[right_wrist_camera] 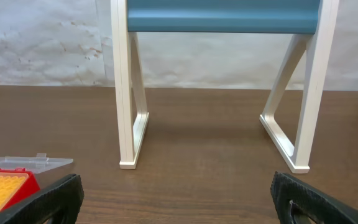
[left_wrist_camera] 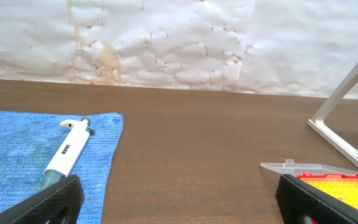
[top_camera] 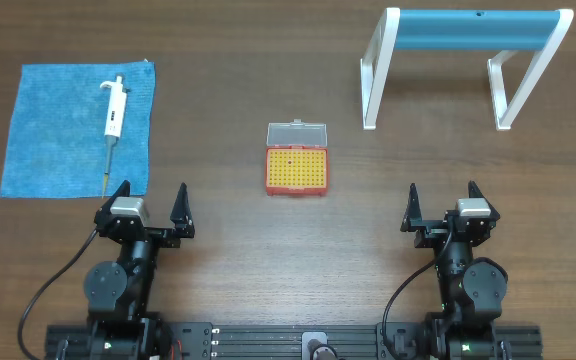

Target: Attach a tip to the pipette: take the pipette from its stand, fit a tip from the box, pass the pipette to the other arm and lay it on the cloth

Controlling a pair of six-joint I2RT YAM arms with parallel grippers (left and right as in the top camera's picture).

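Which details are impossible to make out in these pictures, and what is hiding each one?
1. Pipette lower end: left wrist view, hidden behind the left pincer; top view, too small to judge its tip.
2. Tip box: cut off by the picture edge in both wrist views; top view, too small to spot empty holes.
3. Stand top: right wrist view, cut off by the picture edge.

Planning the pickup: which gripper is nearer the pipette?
The left gripper; the pipette lies on the blue cloth just beyond it, far from the right gripper.
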